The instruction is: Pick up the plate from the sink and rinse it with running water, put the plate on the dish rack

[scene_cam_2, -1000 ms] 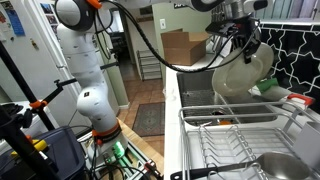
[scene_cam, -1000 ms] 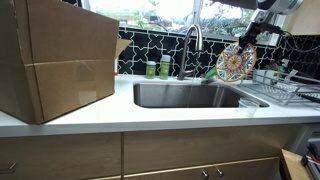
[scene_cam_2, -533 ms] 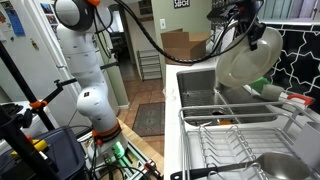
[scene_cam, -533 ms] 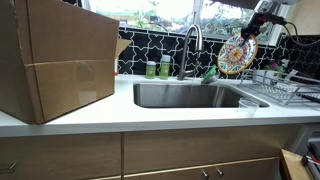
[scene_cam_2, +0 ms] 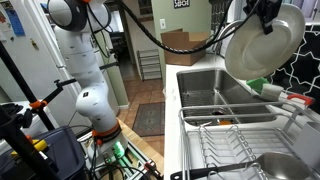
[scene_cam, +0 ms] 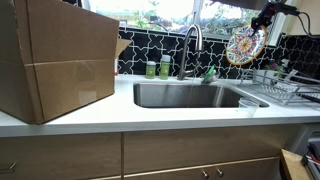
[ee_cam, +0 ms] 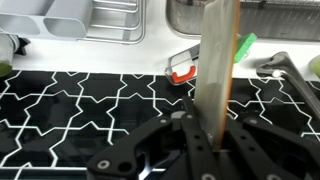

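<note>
Stainless steel fills the middle of my feed: the sink (scene_cam: 190, 96) sits in the white counter (scene_cam: 100, 115), with its gooseneck faucet (scene_cam: 192, 42) at twelve o'clock of the basin. The plate (scene_cam: 244, 46) is clear of the basin, hanging in the air at about three o'clock from the faucet's arch. It stands nearly upright with its painted face toward this camera. The tool (scene_cam: 260, 22) holds it by the rim at roughly the plate's one o'clock edge.

In the wrist view I see the plate (ee_cam: 216, 60) edge-on, running straight up between the dark fingers (ee_cam: 190, 150). They press against it on either side, so the tool (ee_cam: 214, 125) is clamped on the plate.

The dish rack (scene_cam: 276, 88) stands on the counter at about five o'clock of the plate, well below it and apart from it.

In an exterior view the plate (scene_cam_2: 265, 42) shows me its pale underside, high above the sink (scene_cam_2: 215, 90). The dish rack (scene_cam_2: 235, 135) lies at six o'clock in the foreground.

A big cardboard box (scene_cam: 55, 60) sits on the counter at nine o'clock of the sink.
</note>
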Robot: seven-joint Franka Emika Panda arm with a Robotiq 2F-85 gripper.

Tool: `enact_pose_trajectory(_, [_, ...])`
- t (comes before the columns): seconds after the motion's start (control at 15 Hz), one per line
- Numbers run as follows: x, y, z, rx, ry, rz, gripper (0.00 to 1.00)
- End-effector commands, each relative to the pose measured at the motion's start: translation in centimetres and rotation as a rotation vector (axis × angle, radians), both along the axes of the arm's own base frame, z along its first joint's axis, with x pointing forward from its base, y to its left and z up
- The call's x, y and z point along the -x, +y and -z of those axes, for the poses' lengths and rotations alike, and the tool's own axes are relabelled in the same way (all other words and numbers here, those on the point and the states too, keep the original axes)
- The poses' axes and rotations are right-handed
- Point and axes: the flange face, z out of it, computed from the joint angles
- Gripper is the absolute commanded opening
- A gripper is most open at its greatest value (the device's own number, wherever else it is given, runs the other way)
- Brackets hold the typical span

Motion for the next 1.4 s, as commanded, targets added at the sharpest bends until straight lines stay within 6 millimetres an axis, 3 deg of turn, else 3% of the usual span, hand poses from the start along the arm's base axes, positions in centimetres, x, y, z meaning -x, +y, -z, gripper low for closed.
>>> enact_pose_trajectory(0.0, [4.2, -1.9, -1.5, 0.033, 0.022, 0.033, 0.03])
enact_pose_trajectory(0.33, [9.7, -3.1, -1.8, 0.004, 0.09, -0.027, 0.03])
enact_pose_trajectory(0.6, [13.2, -3.4, -2.5, -0.014, 0.115, 0.024, 0.03])
enact_pose_trajectory(0.67, [11.5, -3.8, -1.9, -0.018, 0.1, 0.011, 0.03])
enact_pose_trajectory(0.73, [11.9, -3.8, -2.1, -0.017, 0.098, 0.015, 0.11])
enact_pose_trajectory(1.07, [11.2, -3.8, -1.6, -0.022, 0.107, 0.008, 0.11])
enact_pose_trajectory(1.13, [11.2, -3.7, -1.7, -0.009, 0.113, 0.01, 0.03])
enact_pose_trajectory(1.33, [12.9, -3.2, -1.9, -0.041, 0.176, -0.013, 0.03])
